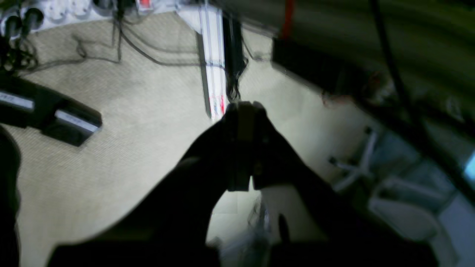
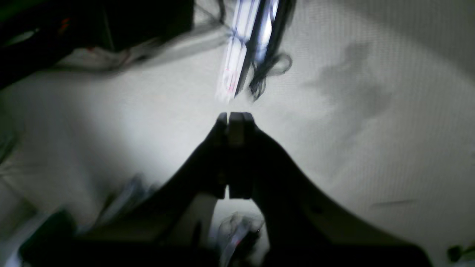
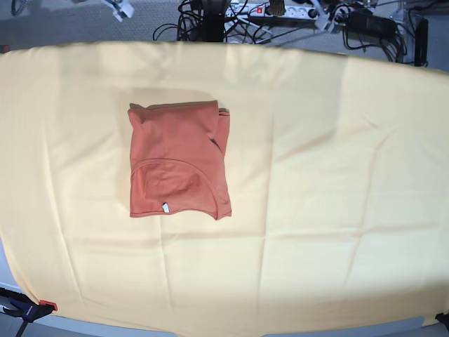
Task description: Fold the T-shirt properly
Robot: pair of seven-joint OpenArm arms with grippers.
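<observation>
The rust-orange T-shirt (image 3: 179,160) lies folded into a compact rectangle on the pale yellow cloth (image 3: 330,161), left of centre in the base view. Its neckline and a small label (image 3: 165,207) face the near edge. Neither arm shows in the base view. In the left wrist view, my left gripper (image 1: 245,106) is shut with nothing between its fingers, and it hangs over beige carpet. My right gripper (image 2: 235,115) is likewise shut and empty over carpet in the right wrist view. The T-shirt does not appear in either wrist view.
Cables and power strips (image 3: 280,12) crowd the floor behind the table. A clamp (image 3: 28,309) grips the cloth at the near left corner. A white metal rail (image 1: 213,55) with cables and a black box (image 1: 70,122) lie on the carpet.
</observation>
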